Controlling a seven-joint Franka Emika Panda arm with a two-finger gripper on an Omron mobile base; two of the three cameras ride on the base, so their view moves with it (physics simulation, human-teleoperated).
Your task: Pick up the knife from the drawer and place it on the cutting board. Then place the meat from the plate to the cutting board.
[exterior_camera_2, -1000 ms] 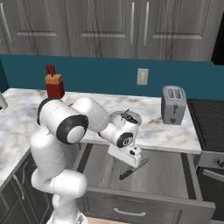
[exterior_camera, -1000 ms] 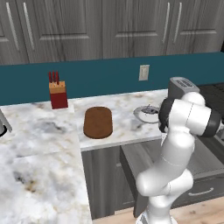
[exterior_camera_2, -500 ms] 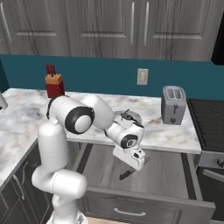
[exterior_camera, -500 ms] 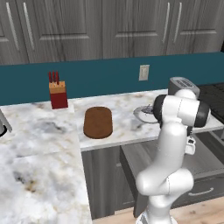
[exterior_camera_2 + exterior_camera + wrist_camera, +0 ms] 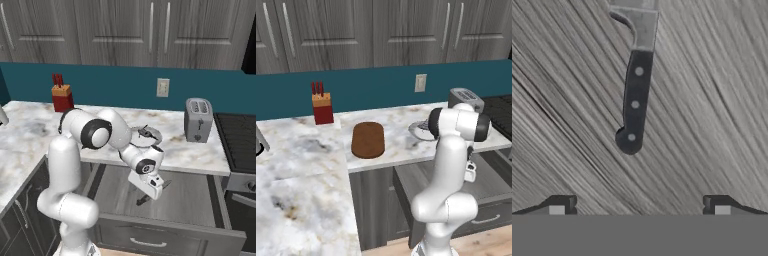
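The drawer (image 5: 192,197) stands pulled out under the counter. On its grey floor (image 5: 712,100) lies the knife (image 5: 634,102), dark handle toward me and steel blade pointing away. My gripper (image 5: 639,207) hovers open just above the handle end and touches nothing. From the right base view the gripper (image 5: 152,191) hangs low inside the drawer, over the knife (image 5: 142,200). The brown cutting board (image 5: 367,140) lies bare on the counter. The pale plate (image 5: 150,135) sits behind my arm with the meat (image 5: 146,132) on it, and its rim (image 5: 417,131) peeks out beside the arm.
A red and tan knife block (image 5: 321,104) stands at the back wall, left of the board. A silver toaster (image 5: 198,120) is at the right end of the counter, beside the dark stove (image 5: 240,145). The drawer front (image 5: 165,235) juts toward my base.
The arm has swung its elbow round and the hand has sunk a little lower over the knife. The jaws have stayed open and the knife has not moved.
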